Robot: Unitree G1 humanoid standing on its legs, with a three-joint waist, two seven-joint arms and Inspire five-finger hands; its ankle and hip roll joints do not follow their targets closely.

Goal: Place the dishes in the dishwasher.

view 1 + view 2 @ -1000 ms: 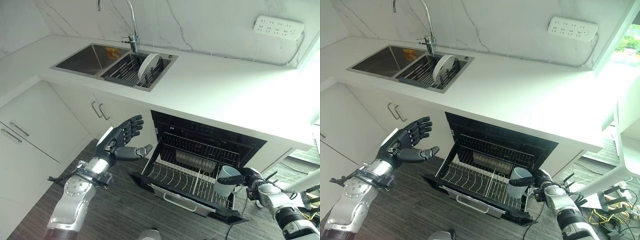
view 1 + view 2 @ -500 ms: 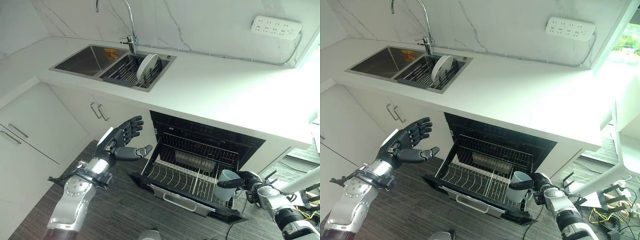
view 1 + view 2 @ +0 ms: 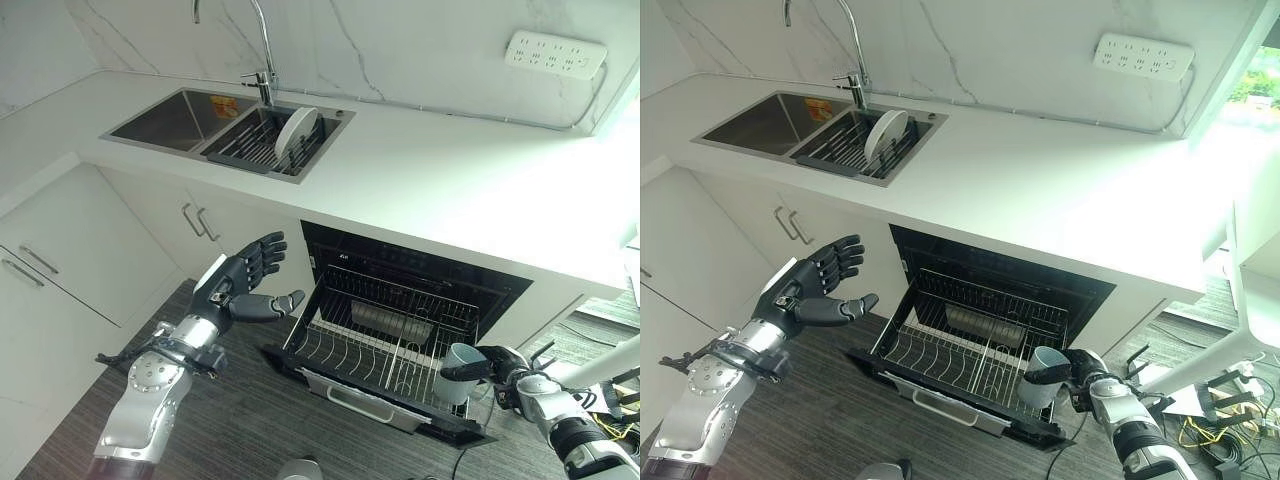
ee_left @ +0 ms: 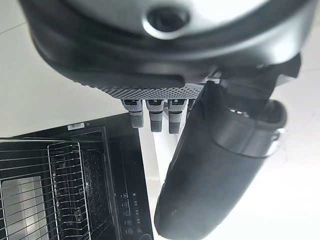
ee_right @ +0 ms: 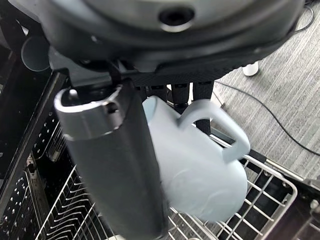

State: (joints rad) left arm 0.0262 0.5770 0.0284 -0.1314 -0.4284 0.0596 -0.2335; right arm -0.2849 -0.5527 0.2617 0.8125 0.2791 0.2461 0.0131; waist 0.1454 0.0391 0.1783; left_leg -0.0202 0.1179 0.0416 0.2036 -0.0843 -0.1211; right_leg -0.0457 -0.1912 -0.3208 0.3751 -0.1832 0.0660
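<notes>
My right hand (image 3: 503, 363) is shut on a pale blue mug (image 3: 456, 361) at the front right corner of the pulled-out dishwasher rack (image 3: 370, 345). In the right wrist view the thumb (image 5: 115, 165) lies along the mug (image 5: 200, 175), the fingers (image 5: 195, 92) curl by its handle, and the mug's base hangs just above the rack wires (image 5: 260, 200). A white plate (image 3: 296, 132) stands on edge in the drying rack in the sink. My left hand (image 3: 240, 280) hovers open, left of the dishwasher door, holding nothing.
The double sink (image 3: 170, 115) with its tall faucet (image 3: 262, 45) lies at the back left of the white counter (image 3: 450, 180). White cabinets (image 3: 70, 240) stand on the left. A power strip (image 3: 555, 52) is on the wall. Dark grey carpet (image 3: 250, 420) lies before the dishwasher.
My right hand has sunk lower with the mug, deeper into the rack's right front corner. My left hand has held still.
</notes>
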